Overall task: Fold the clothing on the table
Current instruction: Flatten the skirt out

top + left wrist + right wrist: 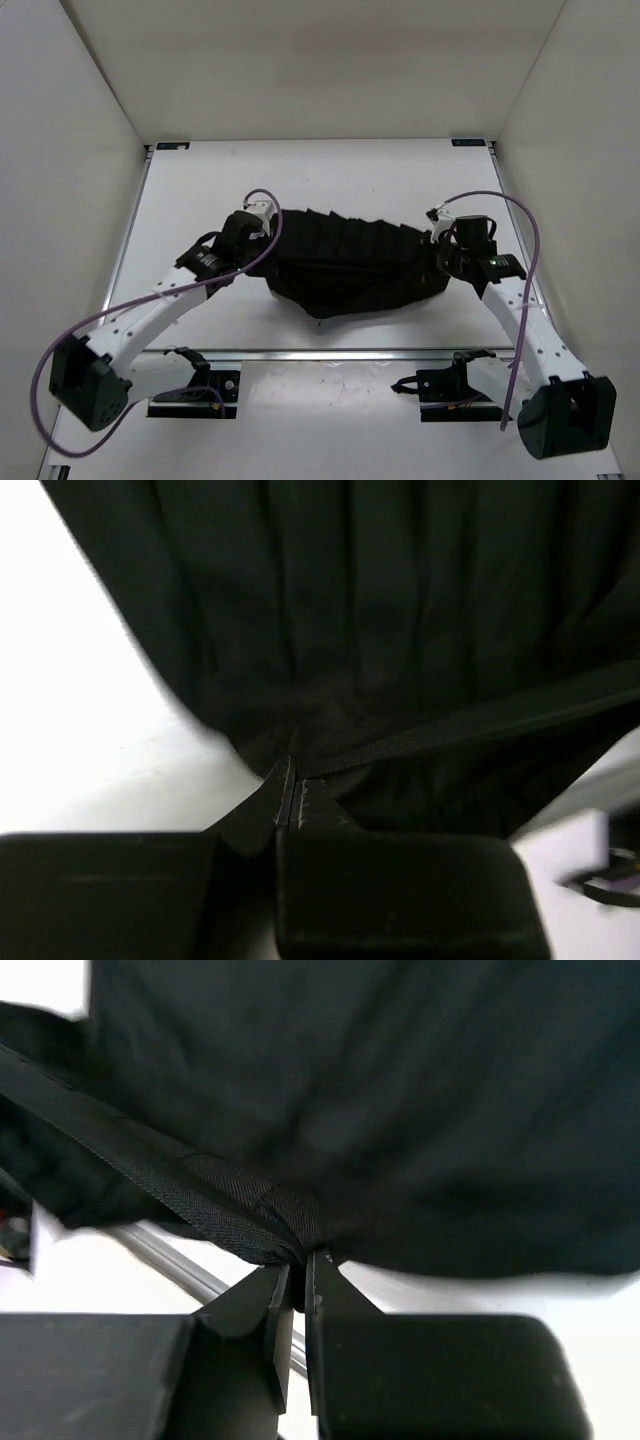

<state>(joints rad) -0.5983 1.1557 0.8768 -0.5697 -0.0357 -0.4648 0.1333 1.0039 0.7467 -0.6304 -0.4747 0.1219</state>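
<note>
The black pleated fabric garment (350,262) was stretched over the middle of the flat white counter (330,170). The left claw (290,785) and the right claw (298,1260) each pinched one end of it. To fold it straight, both should probably move evenly.

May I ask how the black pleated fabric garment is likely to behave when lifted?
Probably floppy: the black pleated fabric garment droops between the left gripper and right gripper. Likely light: fingertip pinches hold it. Pleats may bunch.
</note>
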